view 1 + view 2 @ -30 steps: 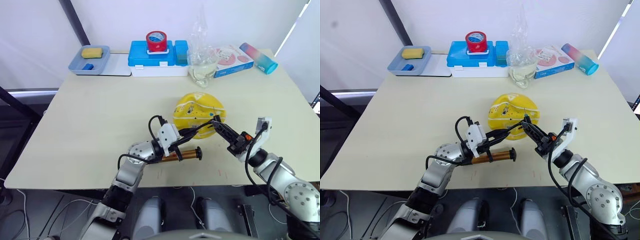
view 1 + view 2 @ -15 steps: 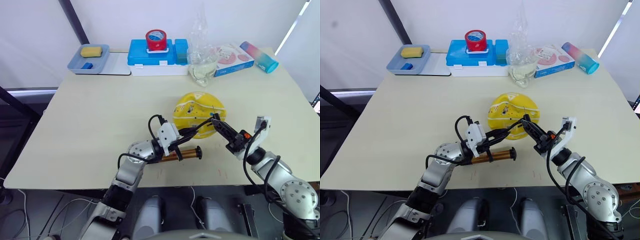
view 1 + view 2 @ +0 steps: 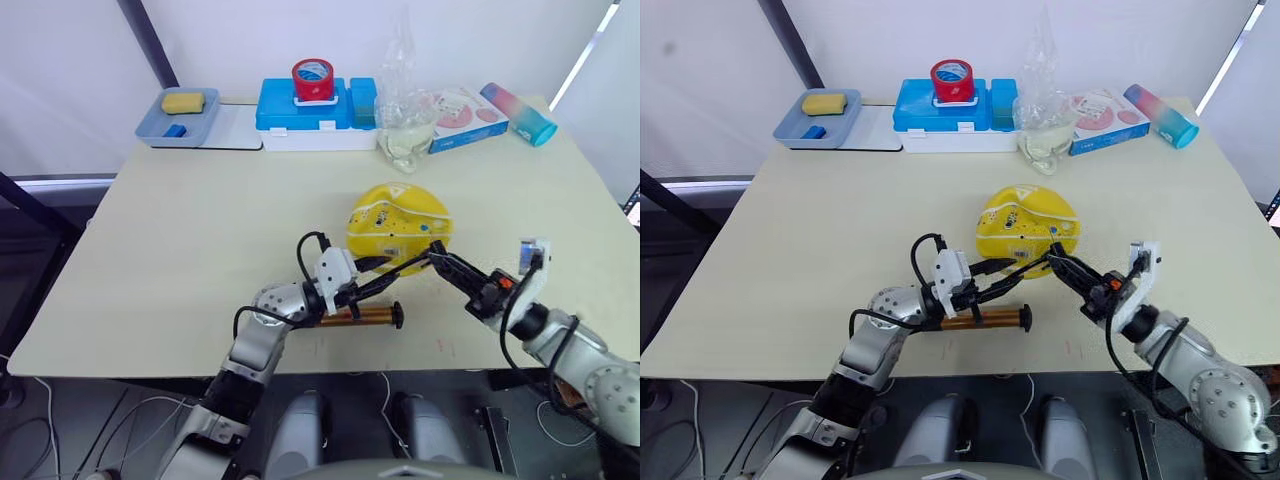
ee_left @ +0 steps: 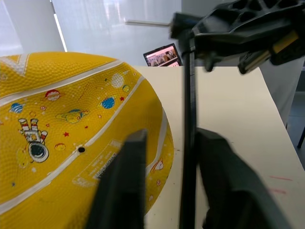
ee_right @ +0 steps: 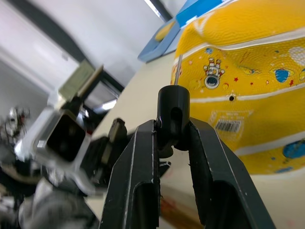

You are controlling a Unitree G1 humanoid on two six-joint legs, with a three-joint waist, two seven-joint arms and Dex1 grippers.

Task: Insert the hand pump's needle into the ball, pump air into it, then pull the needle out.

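Right tool point(image 5: 164, 138) clamps the small black fitting point(image 5: 173, 114) of the thin metal needle point(image 5: 177, 69), tip just beside the dented yellow ball point(image 3: 400, 226) mid-desk point(image 3: 180, 250). Left tool point(image 3: 352, 292) is above the amber-gold hand pump point(image 3: 362, 316), lying flat; black hose point(image 4: 188, 124) between its fingers.

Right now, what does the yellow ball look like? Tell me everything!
The ball is bright yellow and pebbly like rubber, with white seam lines, tiny space cartoons, a white barcode label and a small dark valve hole. Its top looks saggy and dented. It rests on the table. Beside it the right gripper pinches the needle, whose tip is not in the hole. Nothing grips the ball.
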